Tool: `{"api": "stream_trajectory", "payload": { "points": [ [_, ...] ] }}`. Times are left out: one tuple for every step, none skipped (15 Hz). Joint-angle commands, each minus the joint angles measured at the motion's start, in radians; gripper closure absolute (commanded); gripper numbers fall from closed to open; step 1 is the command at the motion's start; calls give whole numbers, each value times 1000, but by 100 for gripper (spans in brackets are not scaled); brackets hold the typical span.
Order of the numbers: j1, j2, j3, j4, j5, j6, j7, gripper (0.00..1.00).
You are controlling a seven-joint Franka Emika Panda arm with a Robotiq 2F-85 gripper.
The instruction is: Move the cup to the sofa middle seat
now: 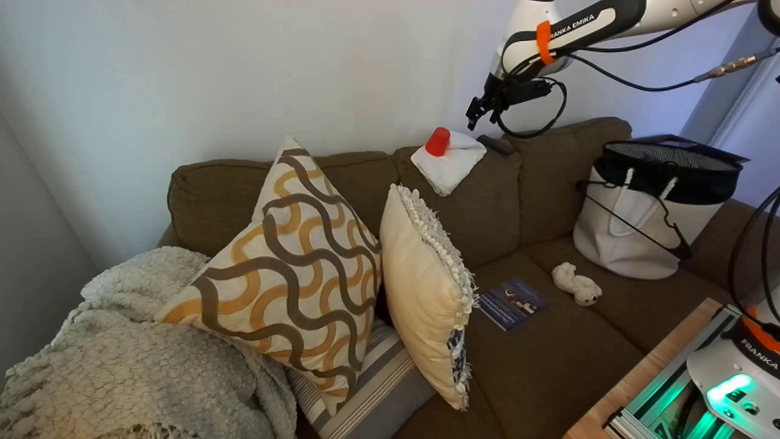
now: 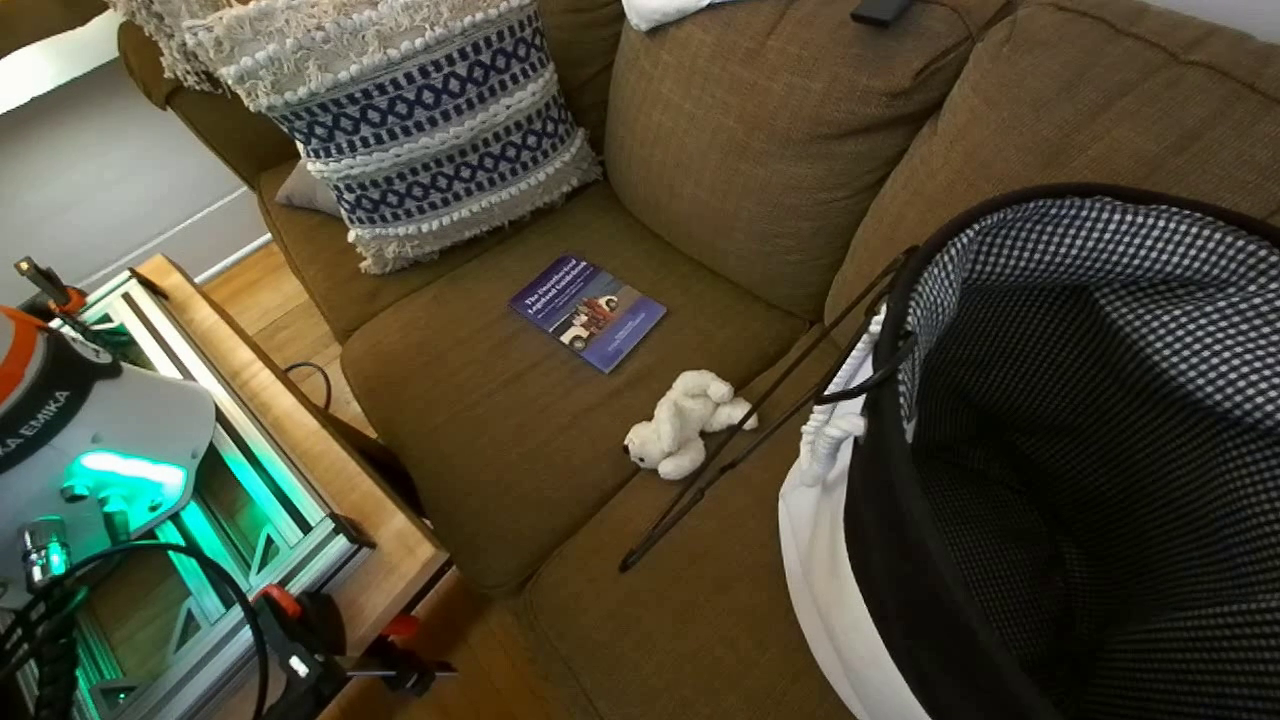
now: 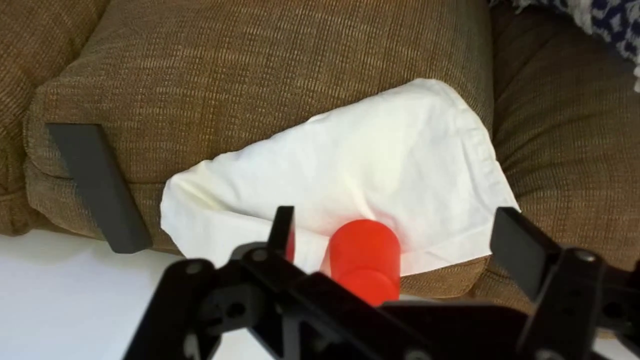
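The end effector [image 3: 394, 235] is gaping wide near the red cup [image 3: 365, 250], which is resting on white cloth [image 3: 380, 155].

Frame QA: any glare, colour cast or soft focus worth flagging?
Both exterior views: the base light glares near-white, spilling green around it; wrist view: nearest parts of the gripper look soft, and the bright white cloth takes a reddish cast beside the cup.

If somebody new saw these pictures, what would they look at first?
Probably the cup, bright red on a white cloth atop the sofa's back. Next, maybe the green light on the robot's base, or the big wavy pillow beside the fuzzy blanket.
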Motion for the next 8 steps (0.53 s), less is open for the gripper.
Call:
{"api": "stream_trajectory", "payload": {
  "points": [
    [7,-5,-13,1,6,-2,-4,0],
    [5,-8,-16,1,6,-2,-4,0],
    [3,-11,-17,1,6,-2,-4,0],
    [3,-12,-17,0,6,-2,-4,0],
    [3,-12,-17,0,6,-2,-4,0],
    [3,-12,-17,-1,6,-2,-4,0],
    [3,-12,-17,-1,6,-2,-4,0],
    [3,-12,-17,-2,6,-2,-4,0]
  ]
}}
